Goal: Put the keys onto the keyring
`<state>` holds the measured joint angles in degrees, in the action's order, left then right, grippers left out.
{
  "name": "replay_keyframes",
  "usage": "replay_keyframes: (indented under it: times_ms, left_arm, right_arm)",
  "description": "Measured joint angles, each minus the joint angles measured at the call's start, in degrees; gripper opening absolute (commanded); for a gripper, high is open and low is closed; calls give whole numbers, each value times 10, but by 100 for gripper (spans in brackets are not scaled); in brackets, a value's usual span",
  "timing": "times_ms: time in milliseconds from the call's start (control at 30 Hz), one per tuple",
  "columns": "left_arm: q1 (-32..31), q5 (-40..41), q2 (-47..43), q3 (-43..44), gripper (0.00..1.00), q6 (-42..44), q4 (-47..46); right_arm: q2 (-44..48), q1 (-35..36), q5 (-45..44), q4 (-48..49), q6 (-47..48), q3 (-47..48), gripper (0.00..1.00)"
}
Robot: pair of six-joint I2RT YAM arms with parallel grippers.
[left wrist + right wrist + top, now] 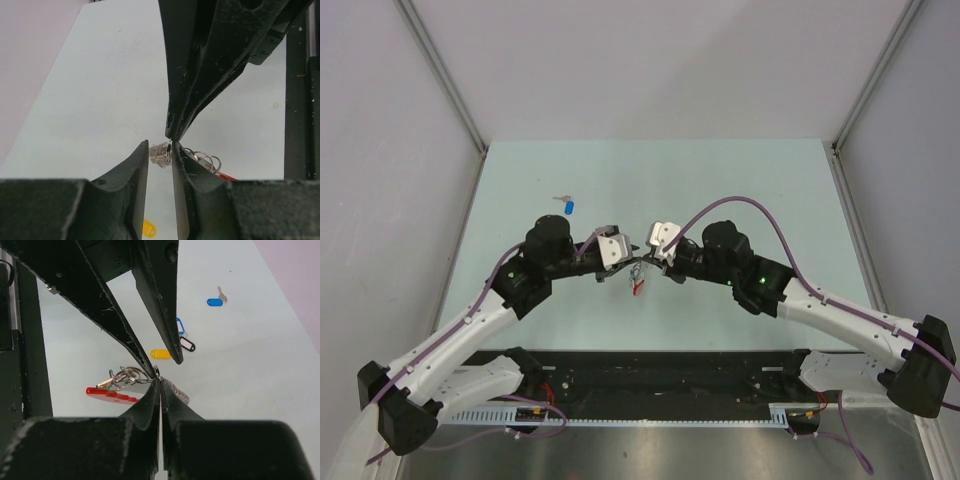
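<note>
over the middle of the worktop: both grippers meet tip to tip, with the keyring (pixel 112 394) between them and held clear of the surface.
left gripper (pixel 160 152): part open beside the silvery, coiled metal part of the keyring, with an empty gap between its fingers.
right gripper (pixel 160 386): fingers pressed together, seemingly on a thin bit of the ring's metal just beside that coil. i cannot tell what exactly is pinched.
keyring: the red plastic arc hangs on the near side of the grip, and a bunch of small wire rings (pixel 125 376) sits touching its end.
key not yet on: a blue-tagged key (pixel 567 206) lies alone on the worktop, left of centre towards the far edge, well apart from both grippers.
other tags: a yellow tag (pixel 161 354), a black tag (pixel 188 345) and a blue-rimmed tag (pixel 180 326) show beyond the fingertips in the right wrist view. they lie loose on the worktop.
progress, as a judgement: partway at best. the ring is held as if being opened or threaded, at least the one blue-tagged key is left to fetch, and the ring remains to be closed.
</note>
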<state>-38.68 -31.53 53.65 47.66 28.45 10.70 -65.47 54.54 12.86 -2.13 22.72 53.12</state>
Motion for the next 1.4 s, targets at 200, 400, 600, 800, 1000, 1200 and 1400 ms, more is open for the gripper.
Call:
replay_keyframes:
  times_ms: [200, 400, 600, 800, 1000, 1200, 1400]
  left_arm:
    - [-2, 18, 1, 0, 27, 6, 4]
    - [-4, 19, 8, 0, 24, 15, 14]
    - [-5, 19, 15, 0, 23, 21, 26]
    - [-6, 19, 15, 0, 21, 22, 28]
    - [-6, 19, 15, 0, 20, 22, 28]
    - [-7, 18, 15, 0, 16, 22, 29]
    - [-8, 15, 15, 0, 0, 21, 32]
  right_arm:
    - [0, 2, -3, 0, 0, 0, 0]
    - [0, 3, -5, -9, 1, 0, 0]
    - [-2, 6, -6, -11, 5, 0, 0]
    - [-2, 6, -6, -11, 5, 0, 0]
    - [-5, 7, -6, -14, 5, 4, 0]
    - [-7, 9, -6, -20, 9, 8, 0]
    - [-8, 9, -6, -23, 13, 10, 0]
